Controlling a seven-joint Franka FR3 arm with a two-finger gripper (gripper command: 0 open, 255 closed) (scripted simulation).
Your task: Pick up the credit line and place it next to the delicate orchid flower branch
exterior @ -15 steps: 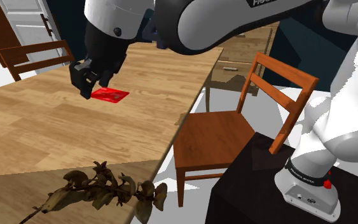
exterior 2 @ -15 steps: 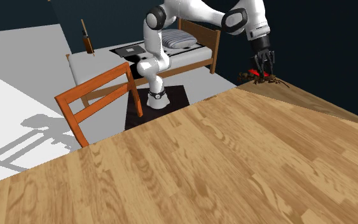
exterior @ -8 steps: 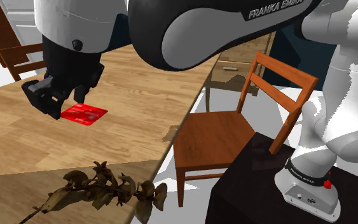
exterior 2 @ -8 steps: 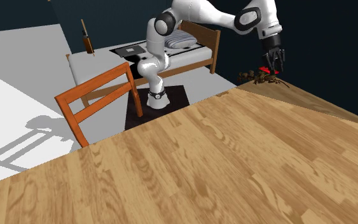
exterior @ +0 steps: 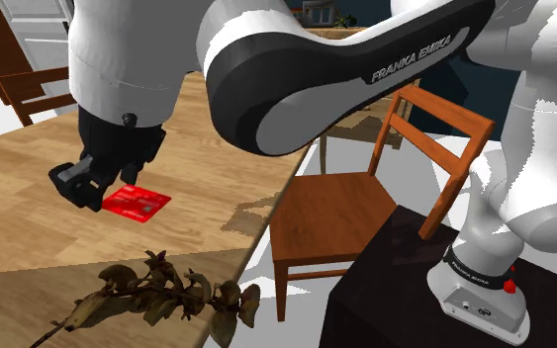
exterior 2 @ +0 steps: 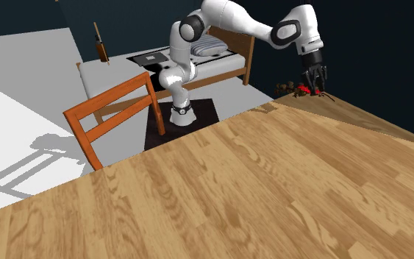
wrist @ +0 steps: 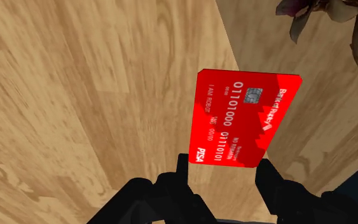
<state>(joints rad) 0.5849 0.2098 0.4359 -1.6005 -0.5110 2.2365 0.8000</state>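
A red credit card [wrist: 244, 118] with white digits and a chip is clasped by one short edge between my black fingers [wrist: 182, 173]. In the shoulder view my gripper [exterior: 90, 190] hangs low over the wooden table [exterior: 29, 188], shut on the card [exterior: 139, 202], which sticks out flat toward the shoulder view's right. The dark, brownish orchid branch [exterior: 157, 295] lies on the table nearer the camera than the card, a short way off. Across the table, the second exterior view has my gripper [exterior 2: 314, 81] just above the branch [exterior 2: 295, 91], with the card [exterior 2: 304, 87] a small red spot.
A wooden chair [exterior: 365, 203] stands close against the table's edge beside my dark stand [exterior: 415, 297]. Another chair [exterior: 39, 89] is at the table's far side. The chair [exterior 2: 113, 118] by my stand and a bed [exterior 2: 198, 59] appear in the second exterior view.
My gripper has carried the card toward the shoulder view's left and nearer the camera, closer to the branch and lower over the table. The grip has stayed the same.
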